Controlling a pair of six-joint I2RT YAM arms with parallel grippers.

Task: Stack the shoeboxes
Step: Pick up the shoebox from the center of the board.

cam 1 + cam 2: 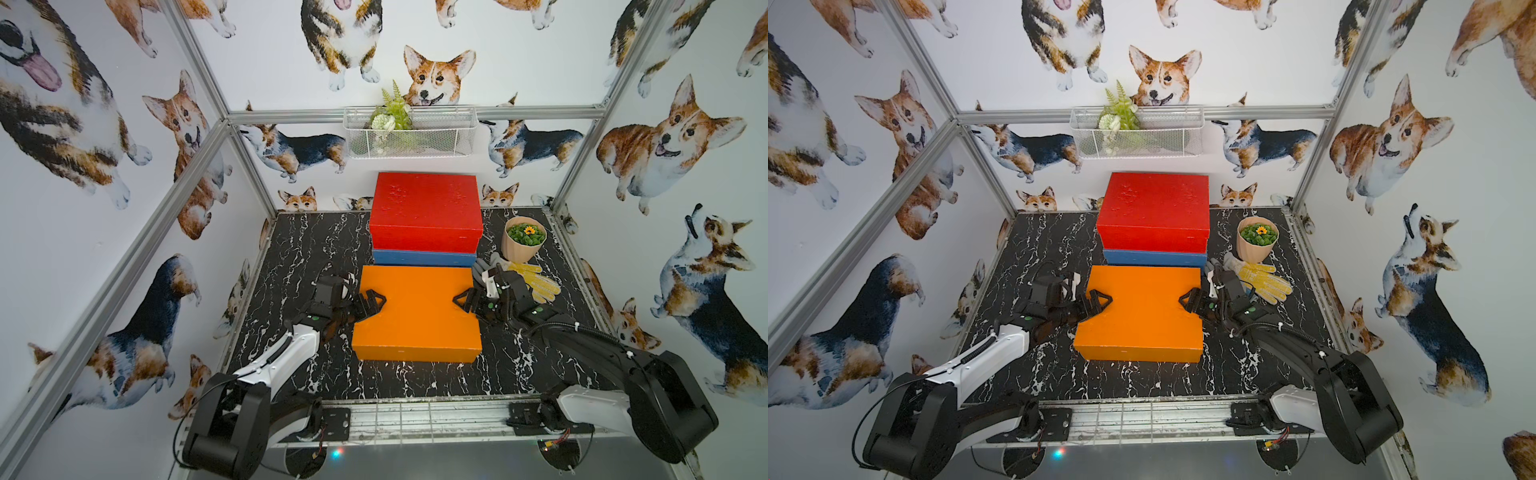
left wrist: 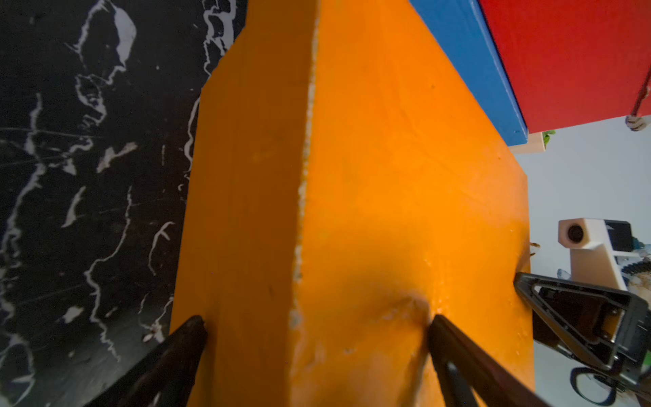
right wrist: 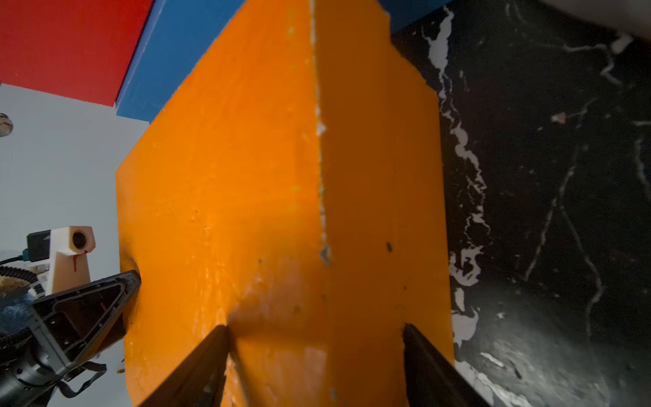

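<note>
Fingers (image 2: 436, 326) of the left gripper (image 1: 376, 300) straddle the upper edge of the orange shoebox's (image 1: 417, 309) left end, one on the lid and one on the side wall, not clamping it; the right gripper (image 1: 461, 300) straddles the opposite end likewise. Painted matte orange, with white chips along its edges, this box sits on the black marbled counter (image 1: 291, 249), directly before the red shoebox (image 1: 426, 210) stacked on the blue shoebox (image 1: 424, 257).

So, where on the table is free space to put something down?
Bare tabletop lies left of the red box and blue box, and in front of the orange box. Crowded: flower pot and gloves at right.
</note>
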